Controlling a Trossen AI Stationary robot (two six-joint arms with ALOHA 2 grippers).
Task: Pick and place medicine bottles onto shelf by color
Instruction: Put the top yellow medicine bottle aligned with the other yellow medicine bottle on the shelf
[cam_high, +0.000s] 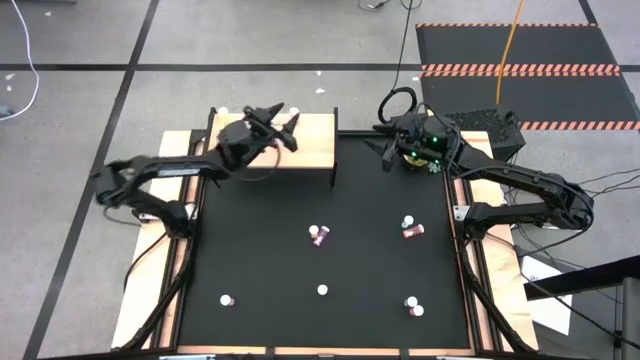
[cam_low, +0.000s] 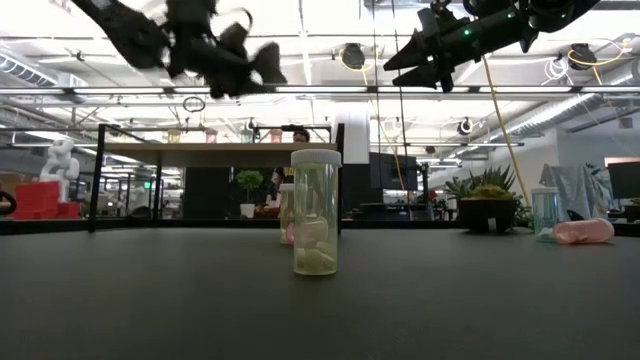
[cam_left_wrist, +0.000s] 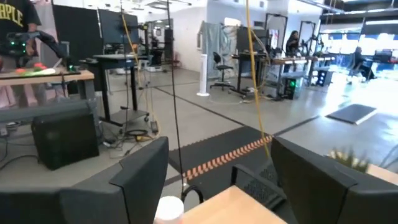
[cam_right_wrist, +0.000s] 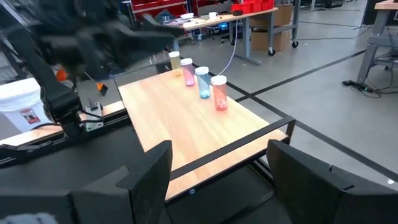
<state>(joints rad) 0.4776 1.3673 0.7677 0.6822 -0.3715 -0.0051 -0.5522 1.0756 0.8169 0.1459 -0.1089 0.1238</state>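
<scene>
Releasing cleanly matters: left gripper (cam_high: 285, 125), fingers spread over the shelf (cam_high: 310, 150), should rise straight clear of the bottle (cam_left_wrist: 168, 210); right gripper (cam_high: 385, 140) waits, spread.

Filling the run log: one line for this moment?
left end effector: open over shelf | right end effector: open, waiting | bottles on shelf: four

four bottles (cam_right_wrist: 203, 82) on shelf (cam_right_wrist: 186, 124), eight on table (cam_high: 260, 250)
</scene>
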